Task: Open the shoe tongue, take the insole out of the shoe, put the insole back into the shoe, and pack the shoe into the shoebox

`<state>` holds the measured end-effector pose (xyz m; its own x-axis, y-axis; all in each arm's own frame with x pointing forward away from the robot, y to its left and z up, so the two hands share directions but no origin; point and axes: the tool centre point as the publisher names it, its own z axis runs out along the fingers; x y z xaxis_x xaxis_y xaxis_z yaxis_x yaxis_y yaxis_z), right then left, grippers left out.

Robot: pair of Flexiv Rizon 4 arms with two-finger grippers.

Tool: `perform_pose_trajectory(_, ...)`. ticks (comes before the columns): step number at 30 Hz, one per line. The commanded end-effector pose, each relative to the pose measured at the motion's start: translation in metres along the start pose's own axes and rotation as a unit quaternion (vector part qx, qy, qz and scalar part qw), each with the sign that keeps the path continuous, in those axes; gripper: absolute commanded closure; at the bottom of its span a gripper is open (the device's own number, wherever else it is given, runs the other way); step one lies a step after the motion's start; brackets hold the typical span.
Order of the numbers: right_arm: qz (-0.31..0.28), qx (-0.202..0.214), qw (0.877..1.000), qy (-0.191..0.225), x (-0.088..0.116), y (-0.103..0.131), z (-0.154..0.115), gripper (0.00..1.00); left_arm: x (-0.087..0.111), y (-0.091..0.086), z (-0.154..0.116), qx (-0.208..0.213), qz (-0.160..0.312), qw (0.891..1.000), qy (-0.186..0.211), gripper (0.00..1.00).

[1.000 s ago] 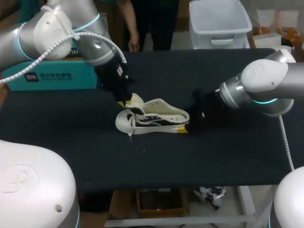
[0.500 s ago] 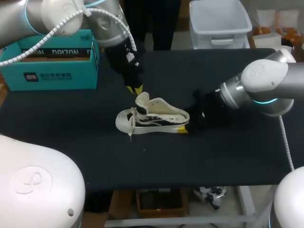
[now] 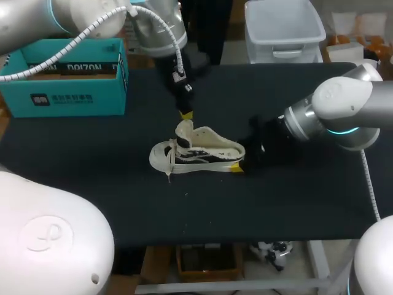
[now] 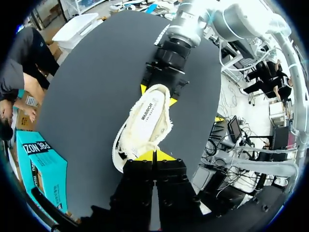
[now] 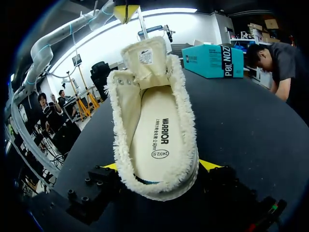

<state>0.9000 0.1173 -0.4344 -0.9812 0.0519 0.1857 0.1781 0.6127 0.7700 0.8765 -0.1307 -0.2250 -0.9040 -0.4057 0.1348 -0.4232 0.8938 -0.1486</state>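
Observation:
A cream low shoe (image 3: pixel 198 153) with black side stripes lies on its sole mid-table, toe to the left. Its tongue (image 3: pixel 183 129) stands upright, and the printed insole (image 5: pixel 155 131) shows inside. My right gripper (image 3: pixel 239 161) is shut on the heel, one yellow tip on each side (image 5: pixel 159 166). My left gripper (image 3: pixel 186 114) hangs just above the tongue's top, fingers shut with nothing seen between them (image 4: pixel 154 155). In the left wrist view the shoe (image 4: pixel 145 121) lies ahead of the shut tips. The teal shoebox (image 3: pixel 67 83) stands open at the table's far left.
The black tabletop (image 3: pixel 110 196) runs bare in front of the shoe and to its left. My left arm stretches over the table's back edge, between the shoebox and the shoe.
My left gripper lifted off the tongue and moved up and back to the right, closing fully. The tongue now stands more upright. The right arm and shoe stayed put.

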Motion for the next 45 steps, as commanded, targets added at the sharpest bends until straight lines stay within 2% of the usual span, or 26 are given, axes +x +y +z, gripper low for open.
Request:
perform_pose_trajectory(1,0.000,-0.002,1.000,0.002,-0.004,-0.011,0.009,1.00,-0.001,-0.012,-0.002,-0.130,0.219,0.966,-0.038,1.00)
perform_pose_trajectory(4,0.000,-0.002,1.000,0.002,-0.004,-0.011,0.009,1.00,-0.002,-0.013,-0.002,-0.128,0.225,0.965,-0.042,1.00)
perform_pose_trajectory(5,0.000,-0.002,1.000,0.002,-0.004,-0.011,0.009,1.00,-0.007,-0.019,0.000,-0.123,0.268,0.955,-0.045,1.00)
perform_pose_trajectory(6,0.000,-0.002,1.000,0.002,-0.004,-0.011,0.009,1.00,-0.015,-0.026,0.004,-0.131,0.270,0.953,-0.033,1.00)
perform_pose_trajectory(7,0.000,-0.002,1.000,0.002,-0.004,-0.011,0.009,1.00,-0.017,-0.028,0.007,-0.127,0.282,0.950,-0.038,1.00)
perform_pose_trajectory(9,0.000,-0.002,1.000,0.002,-0.004,-0.011,0.009,1.00,-0.022,-0.033,0.019,-0.134,0.297,0.945,-0.022,1.00)
perform_pose_trajectory(11,0.000,-0.002,1.000,0.002,-0.004,-0.011,0.009,1.00,-0.024,-0.034,0.031,-0.128,0.314,0.941,-0.008,1.00)
perform_pose_trajectory(13,0.000,-0.002,1.000,0.002,-0.004,-0.011,0.009,1.00,-0.022,-0.032,0.040,-0.118,0.321,0.940,-0.018,1.00)
perform_pose_trajectory(19,0.000,-0.002,1.000,0.002,-0.004,-0.011,0.009,1.00,-0.019,-0.024,0.065,-0.096,0.332,0.938,-0.012,1.00)
perform_pose_trajectory(23,0.000,-0.002,1.000,0.002,-0.004,-0.011,0.009,1.00,-0.015,-0.017,0.078,-0.086,0.328,0.940,-0.032,1.00)
perform_pose_trajectory(27,0.000,-0.002,1.000,0.002,-0.004,-0.011,0.009,1.00,-0.013,-0.012,0.092,-0.074,0.339,0.937,-0.039,1.00)
perform_pose_trajectory(35,0.000,-0.002,1.000,0.002,-0.004,-0.011,0.009,1.00,-0.009,-0.002,0.124,-0.062,0.340,0.938,-0.037,1.00)
perform_pose_trajectory(45,0.000,-0.002,1.000,0.002,-0.004,-0.011,0.009,1.00,-0.016,-0.011,0.155,-0.054,0.335,0.940,-0.044,1.00)
